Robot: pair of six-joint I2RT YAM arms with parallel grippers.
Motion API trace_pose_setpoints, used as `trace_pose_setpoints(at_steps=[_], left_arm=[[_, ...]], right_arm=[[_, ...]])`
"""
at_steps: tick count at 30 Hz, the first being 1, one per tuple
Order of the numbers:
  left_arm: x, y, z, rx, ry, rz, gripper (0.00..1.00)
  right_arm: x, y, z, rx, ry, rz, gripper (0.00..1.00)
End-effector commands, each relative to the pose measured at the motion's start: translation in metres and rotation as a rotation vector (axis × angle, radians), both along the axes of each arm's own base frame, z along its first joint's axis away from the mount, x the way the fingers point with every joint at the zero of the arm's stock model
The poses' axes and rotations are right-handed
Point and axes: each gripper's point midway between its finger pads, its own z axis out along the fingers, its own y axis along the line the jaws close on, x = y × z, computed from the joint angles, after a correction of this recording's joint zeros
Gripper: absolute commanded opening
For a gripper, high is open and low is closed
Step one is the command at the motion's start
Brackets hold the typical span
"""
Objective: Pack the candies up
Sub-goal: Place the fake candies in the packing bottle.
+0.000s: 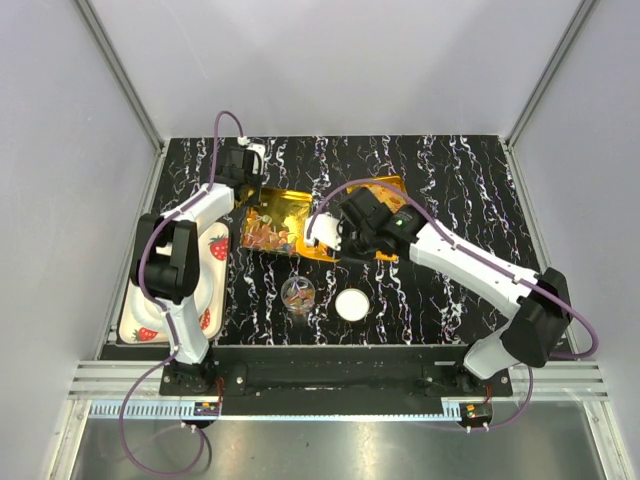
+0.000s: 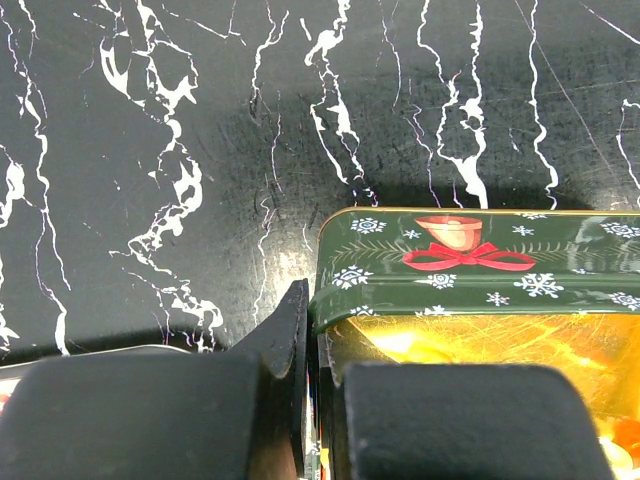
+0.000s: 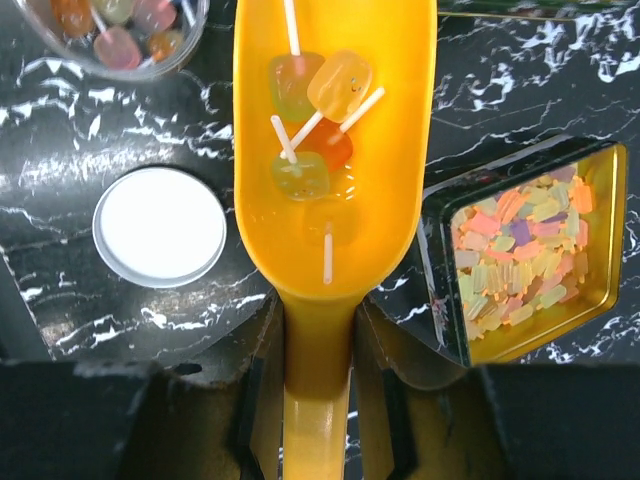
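Few candies (image 3: 115,45) sit in the jar (image 3: 185,48) yet, its lid (image 3: 160,225) off; your right gripper (image 3: 318,380) clamps a loaded scoop (image 3: 335,250), your left gripper (image 2: 312,350) pinches the tin (image 2: 480,255) by its wall.

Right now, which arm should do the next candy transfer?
Right. The right gripper holds the scoop with candies in it, close to the clear jar. The left gripper is clamped on the wall of the tin, probably steadying it.

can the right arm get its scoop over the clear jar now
Probably yes: the small clear round jar stands open near the yellow plastic scoop, its white round lid lying apart, nothing between them.
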Motion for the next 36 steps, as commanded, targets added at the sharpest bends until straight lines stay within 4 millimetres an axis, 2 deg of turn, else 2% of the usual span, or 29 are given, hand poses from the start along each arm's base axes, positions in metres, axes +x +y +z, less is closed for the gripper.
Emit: trace_pose_setpoints(at_steps=[1, 10, 18, 36], left_arm=[[0.014, 0.0, 0.011, 0.015, -0.042, -0.012, 0.0], [0.014, 0.001, 0.01, 0.023, -0.042, -0.011, 0.0], [0.014, 0.002, 0.009, 0.023, -0.039, -0.007, 0.0], [0.014, 0.002, 0.011, 0.029, -0.043, -0.009, 0.0]], right_arm=[[-0.01, -0.006, -0.003, -0.111, -0.076, 0.055, 0.0], [-0.026, 0.006, -0.012, -0.22, -0.124, 0.134, 0.0], [-0.023, 0.007, -0.021, -0.37, -0.227, 0.165, 0.0], [-0.037, 0.018, -0.021, -0.539, -0.368, 0.246, 0.0]])
